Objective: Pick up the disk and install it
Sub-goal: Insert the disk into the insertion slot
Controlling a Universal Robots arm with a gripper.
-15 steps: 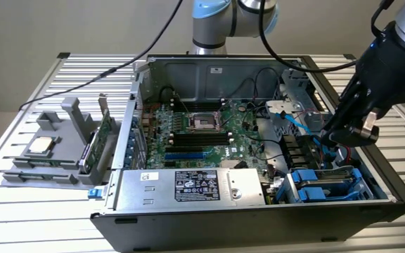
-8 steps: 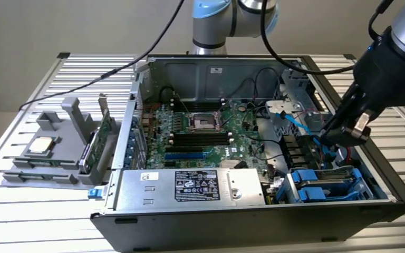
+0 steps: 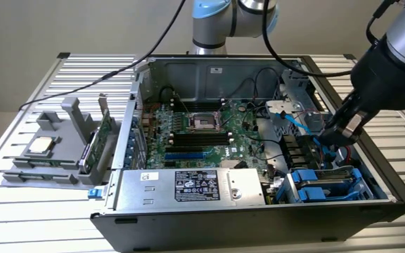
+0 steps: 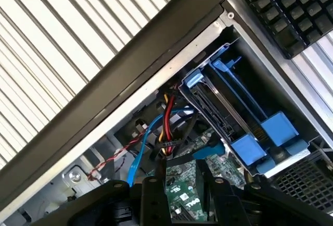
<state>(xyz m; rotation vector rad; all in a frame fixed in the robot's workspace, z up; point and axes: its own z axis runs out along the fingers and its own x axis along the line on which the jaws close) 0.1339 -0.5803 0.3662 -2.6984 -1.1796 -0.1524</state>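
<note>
The claw (image 3: 337,138) hangs over the computer case (image 3: 259,226) at the exterior view's right, near the disk (image 3: 324,185) in its bay. It is part open.

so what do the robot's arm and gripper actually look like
The arm is silver-grey tubing with light blue joint caps. Thin black cables trail off it. Near the wrist it widens into a bulky black housing, and the gripper below that is black as well, with a small paler patch on its side.
</note>
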